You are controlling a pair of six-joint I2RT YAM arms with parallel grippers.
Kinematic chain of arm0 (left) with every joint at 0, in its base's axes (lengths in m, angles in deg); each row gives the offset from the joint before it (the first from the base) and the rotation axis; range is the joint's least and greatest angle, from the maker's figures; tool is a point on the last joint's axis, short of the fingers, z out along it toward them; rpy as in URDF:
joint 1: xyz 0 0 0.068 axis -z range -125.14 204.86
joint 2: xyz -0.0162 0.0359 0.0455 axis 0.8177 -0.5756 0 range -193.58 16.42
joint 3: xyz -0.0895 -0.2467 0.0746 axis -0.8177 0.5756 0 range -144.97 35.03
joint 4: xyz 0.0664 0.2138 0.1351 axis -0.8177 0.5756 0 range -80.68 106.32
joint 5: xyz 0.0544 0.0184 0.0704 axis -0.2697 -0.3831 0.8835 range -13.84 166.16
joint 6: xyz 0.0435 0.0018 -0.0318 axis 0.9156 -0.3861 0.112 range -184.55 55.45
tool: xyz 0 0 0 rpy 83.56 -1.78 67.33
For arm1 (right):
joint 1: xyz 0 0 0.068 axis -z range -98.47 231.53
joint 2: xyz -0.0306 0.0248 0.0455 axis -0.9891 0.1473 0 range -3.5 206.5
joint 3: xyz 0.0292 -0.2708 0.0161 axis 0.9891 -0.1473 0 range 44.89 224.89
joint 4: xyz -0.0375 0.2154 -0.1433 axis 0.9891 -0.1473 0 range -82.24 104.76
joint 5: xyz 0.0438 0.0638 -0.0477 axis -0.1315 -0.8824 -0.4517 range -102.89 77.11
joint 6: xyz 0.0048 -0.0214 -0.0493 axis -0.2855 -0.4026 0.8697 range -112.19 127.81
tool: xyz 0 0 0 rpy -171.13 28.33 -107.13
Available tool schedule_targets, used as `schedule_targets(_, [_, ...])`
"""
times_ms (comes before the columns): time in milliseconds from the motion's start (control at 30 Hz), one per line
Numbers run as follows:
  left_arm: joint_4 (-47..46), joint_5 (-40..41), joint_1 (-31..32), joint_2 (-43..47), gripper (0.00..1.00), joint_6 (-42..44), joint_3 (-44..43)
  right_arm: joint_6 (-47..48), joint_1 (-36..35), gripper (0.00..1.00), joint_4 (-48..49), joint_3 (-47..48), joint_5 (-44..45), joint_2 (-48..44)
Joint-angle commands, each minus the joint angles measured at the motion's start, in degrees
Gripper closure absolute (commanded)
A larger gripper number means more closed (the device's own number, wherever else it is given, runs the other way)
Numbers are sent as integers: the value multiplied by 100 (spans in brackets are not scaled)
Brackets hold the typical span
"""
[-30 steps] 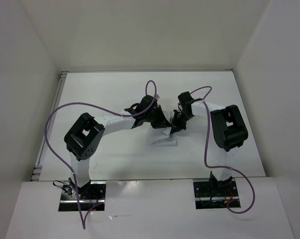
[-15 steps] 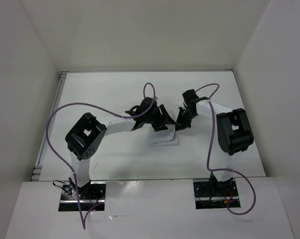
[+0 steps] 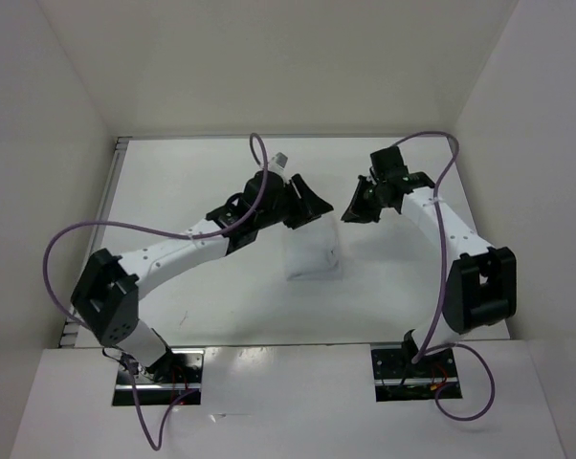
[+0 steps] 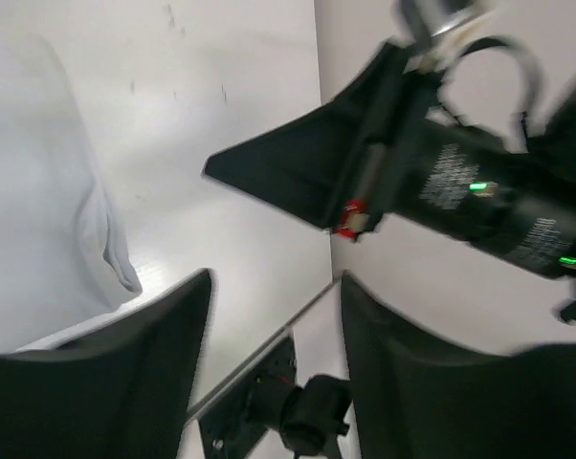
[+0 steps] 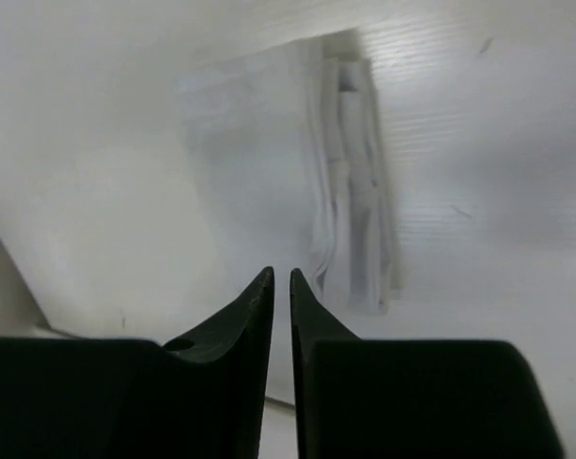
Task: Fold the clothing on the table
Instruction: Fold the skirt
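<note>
- While the folded white clothing (image 3: 313, 251) lies flat near the middle of the counter (image 3: 192, 182), both arms reach in over its far edge.
- The left pincer (image 3: 310, 203) is released, with its jaws spread wide and nothing in them, near the clothing's far left corner.
- The right pincer (image 3: 349, 210) hangs by the far right corner, with its jaws a narrow slit apart and nothing between them.
- Seen from the right wrist, the clothing shows stacked, layered edges along one side.
- The two pincers are near each other but apart.
</note>
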State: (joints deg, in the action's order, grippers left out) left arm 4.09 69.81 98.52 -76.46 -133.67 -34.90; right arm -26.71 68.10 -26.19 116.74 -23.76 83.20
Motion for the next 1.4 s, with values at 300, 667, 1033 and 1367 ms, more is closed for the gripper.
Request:
schedule_targets(300, [1007,1514,-199,965,88,531,1043,517,-555,93,448,-189,-1611,1227])
schedule_targets(667, [1007,1461,-200,842,88,531,1157,209,-309,95,61,-1261,-302,603])
schedule_targets(1033, [954,1093,-200,728,83,715,1210,148,-309,94,412,-1587,-292,1437])
schedule_targets(1367, [1489,1162,-200,1869,36,1314,1710,-151,-309,54,-62,-1112,225,-1571])
